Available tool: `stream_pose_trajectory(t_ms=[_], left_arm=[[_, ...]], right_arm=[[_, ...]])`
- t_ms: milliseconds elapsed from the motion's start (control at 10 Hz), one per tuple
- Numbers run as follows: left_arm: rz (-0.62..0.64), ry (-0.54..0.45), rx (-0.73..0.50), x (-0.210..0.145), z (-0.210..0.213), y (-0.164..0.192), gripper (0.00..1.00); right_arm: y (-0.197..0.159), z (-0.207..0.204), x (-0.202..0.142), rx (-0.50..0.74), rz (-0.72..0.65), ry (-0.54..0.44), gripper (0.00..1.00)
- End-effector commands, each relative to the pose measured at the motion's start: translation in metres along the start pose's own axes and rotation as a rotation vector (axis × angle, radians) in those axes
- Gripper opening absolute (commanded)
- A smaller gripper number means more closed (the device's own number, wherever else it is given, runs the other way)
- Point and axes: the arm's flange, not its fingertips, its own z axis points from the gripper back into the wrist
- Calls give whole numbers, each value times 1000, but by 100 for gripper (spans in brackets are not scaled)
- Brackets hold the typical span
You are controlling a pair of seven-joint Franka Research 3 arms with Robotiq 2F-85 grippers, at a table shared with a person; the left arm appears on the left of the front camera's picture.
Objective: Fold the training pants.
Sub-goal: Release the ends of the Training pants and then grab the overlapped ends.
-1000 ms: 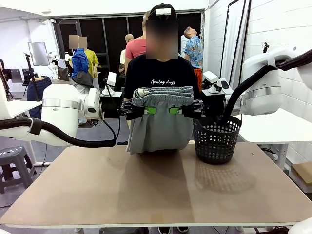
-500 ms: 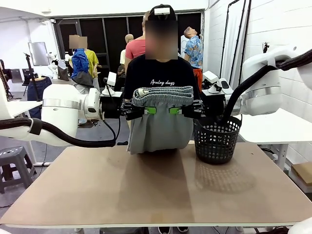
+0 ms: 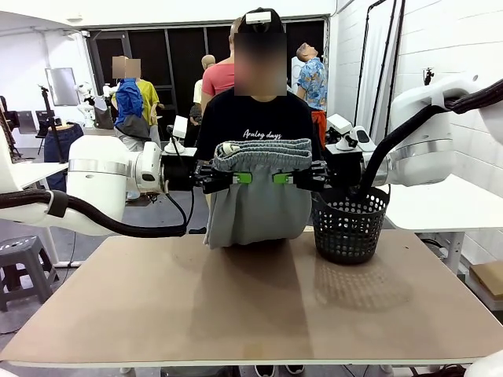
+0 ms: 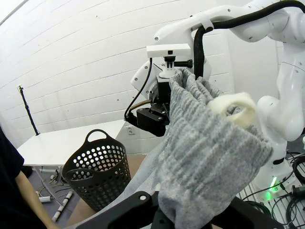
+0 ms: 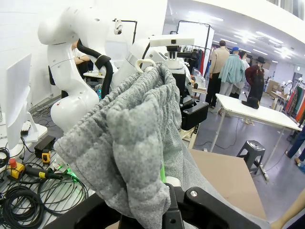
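The training pants (image 3: pixel 255 204), light grey jersey with a gathered waistband, hang in the air over the table's far edge. My left gripper (image 3: pixel 236 178) is shut on the waistband's left side, my right gripper (image 3: pixel 284 178) is shut on its right side, and the two stand close together. The waistband bunches over both grippers and the legs hang down, with their lower ends at the far edge of the table. In the left wrist view the grey cloth (image 4: pixel 209 157) covers my fingers, as the pants (image 5: pixel 138 138) do in the right wrist view.
A black mesh basket (image 3: pixel 348 224) stands on the brown table (image 3: pixel 251 306) at the far right, just right of the pants. A person in a black T-shirt (image 3: pixel 259 118) stands right behind the pants at the far side. Near half of the table lies bare.
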Motion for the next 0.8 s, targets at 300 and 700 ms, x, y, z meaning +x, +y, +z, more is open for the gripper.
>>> stream_pose_trajectory(t_ms=[300,700], left_arm=[[-7,-9,16,4,-1,-1,0],[-7,-9,16,4,-1,-1,0]], right_arm=[[5,0,1,-11,10,-36,0],[5,0,1,-11,10,-36,0]])
